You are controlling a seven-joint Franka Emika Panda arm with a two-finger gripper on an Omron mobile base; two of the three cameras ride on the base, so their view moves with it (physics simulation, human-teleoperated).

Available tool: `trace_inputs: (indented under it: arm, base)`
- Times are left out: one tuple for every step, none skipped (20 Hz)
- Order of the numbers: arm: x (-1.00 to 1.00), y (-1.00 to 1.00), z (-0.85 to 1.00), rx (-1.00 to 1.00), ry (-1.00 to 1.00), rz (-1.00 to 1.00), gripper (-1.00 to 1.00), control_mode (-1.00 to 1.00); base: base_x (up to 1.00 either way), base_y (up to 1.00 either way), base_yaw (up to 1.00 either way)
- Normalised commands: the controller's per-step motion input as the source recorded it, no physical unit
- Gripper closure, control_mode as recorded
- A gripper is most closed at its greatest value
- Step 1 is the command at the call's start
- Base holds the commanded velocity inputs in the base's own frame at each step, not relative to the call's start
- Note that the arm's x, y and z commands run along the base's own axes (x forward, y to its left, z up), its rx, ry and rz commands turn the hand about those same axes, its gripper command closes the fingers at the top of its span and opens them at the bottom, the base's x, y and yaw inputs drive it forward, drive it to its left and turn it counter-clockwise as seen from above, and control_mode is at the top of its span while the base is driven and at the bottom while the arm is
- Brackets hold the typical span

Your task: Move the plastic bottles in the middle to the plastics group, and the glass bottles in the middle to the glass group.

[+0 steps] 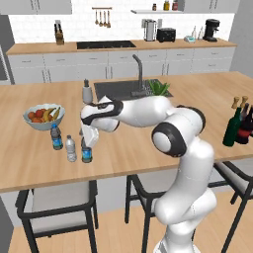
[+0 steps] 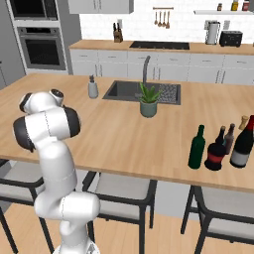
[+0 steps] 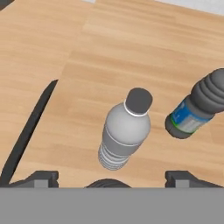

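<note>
Bottom edge of hand view: dark body of the small blue-labelled bottle [image 3: 107,183] sits between the gripper [image 3: 111,177] tips. Jaws spread wide, one either side of the body; can't tell if they touch it. In left base view the gripper [image 1: 89,139] is left of centre, pointing down over that bottle [image 1: 87,153], which stands upright on the bench [image 1: 197,99].

Plastics group just beside it, to frame left: pale water bottle [image 1: 71,148] [image 3: 126,133] nearest, other blue-labelled bottle [image 1: 57,138] [image 3: 196,110] further left. All three upright and apart.

Fruit bowl [image 1: 43,117] behind them, soap dispenser [image 1: 87,92] by the sink [image 1: 118,89].

Far right of the bench: green wine bottle [image 2: 197,147] [image 1: 231,127] and squat black bottle with red band [image 2: 216,152] stand upright just beside the tall dark glass bottles [image 2: 243,144]. Potted plant [image 2: 148,101] at the sink edge, upper centre of right base view.
</note>
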Motion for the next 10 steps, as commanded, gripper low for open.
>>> trace_inputs:
  arm:
    - [-0.36,0.0,-0.07,0.0,-0.01,0.0,-1.0,-1.0]
    - [-0.24,0.0,-0.01,0.0,-0.02,0.0,-1.0,-1.0]
    - [-0.18,0.0,0.0,0.0,-0.05,0.0,-1.0,-1.0]
    - [-0.02,0.0,0.0,0.0,-0.06,0.0,-1.0,-1.0]
    - [0.0,0.0,0.06,0.0,-0.01,0.0,-1.0,-1.0]
    - [0.0,0.0,0.16,0.0,0.0,0.0,-1.0,-1.0]
    - [0.0,0.0,0.21,0.0,0.0,0.0,-1.0,-1.0]
    - [0.0,0.0,0.25,0.0,0.0,0.0,-1.0,-1.0]
    - [0.0,0.0,0.34,0.0,0.0,0.0,-1.0,-1.0]
    - [0.0,0.0,0.4,0.0,0.0,0.0,-1.0,-1.0]
  base:
    - [0.0,0.0,0.0]
    - [0.0,0.0,0.0]
    - [0.0,0.0,0.0]
    - [0.0,0.0,0.0]
    - [0.0,0.0,0.0]
    - [0.0,0.0,0.0]
    - [0.0,0.0,0.0]
    - [0.0,0.0,0.0]
    - [0.0,0.0,0.0]
    - [0.0,0.0,0.0]
